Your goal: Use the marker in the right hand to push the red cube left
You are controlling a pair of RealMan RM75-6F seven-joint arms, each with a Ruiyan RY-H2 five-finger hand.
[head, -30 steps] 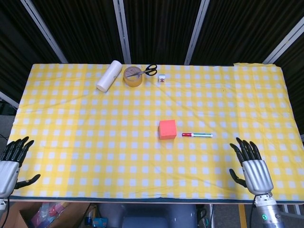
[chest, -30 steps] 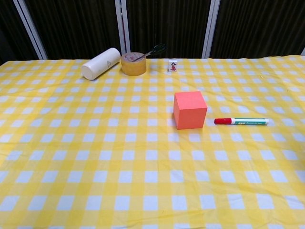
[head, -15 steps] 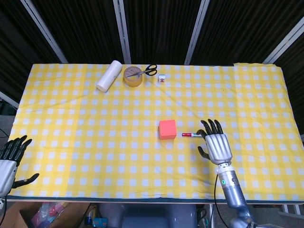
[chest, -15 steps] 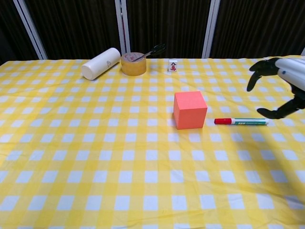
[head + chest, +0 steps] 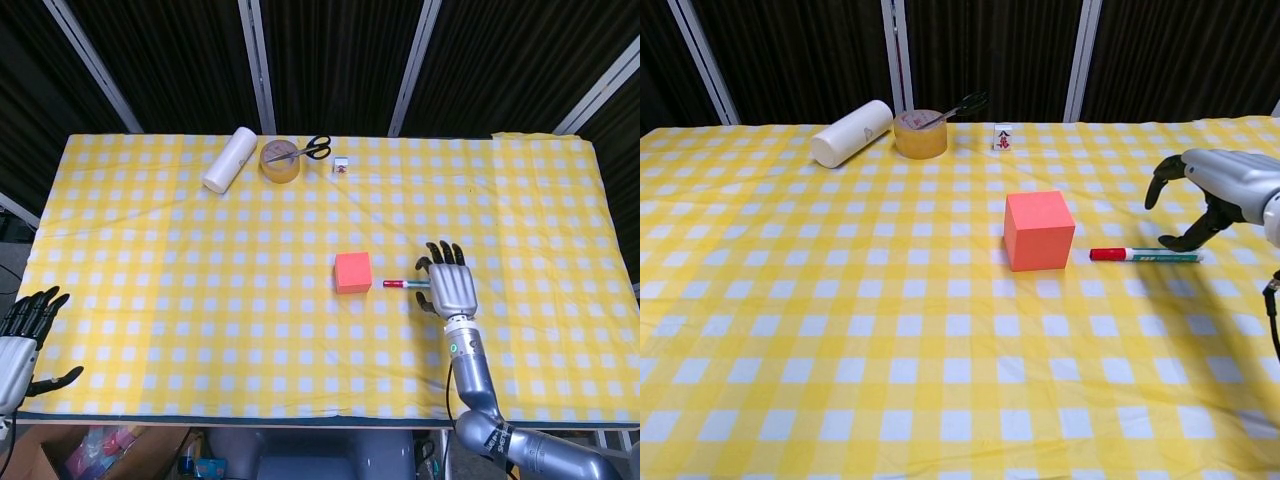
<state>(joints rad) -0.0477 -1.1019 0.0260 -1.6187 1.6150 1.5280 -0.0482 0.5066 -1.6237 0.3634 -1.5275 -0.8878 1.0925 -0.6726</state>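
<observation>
The red cube [image 5: 353, 272] [image 5: 1038, 230] sits on the yellow checked tablecloth near the middle. Just to its right lies the marker [image 5: 400, 284] [image 5: 1145, 255], red cap pointing at the cube, white-and-green barrel pointing right. My right hand [image 5: 449, 286] [image 5: 1210, 190] hovers over the barrel's right end with fingers spread and curved down, holding nothing. In the chest view the thumb tip is close to the barrel end, and contact cannot be told. My left hand [image 5: 22, 335] rests open at the table's front left corner, far from the cube.
At the back of the table [image 5: 560, 200] lie a white roll [image 5: 229, 159] [image 5: 851, 132], a tape roll [image 5: 281, 163] [image 5: 919, 133] with scissors [image 5: 310, 150] on top, and a small white box [image 5: 341, 167] [image 5: 1004, 137]. A cardboard box [image 5: 60, 455] shows below the table's front left edge.
My right hand has come from the front right edge up to the marker's right end and now lowers over the barrel. The cube, marker and left hand have not moved.
</observation>
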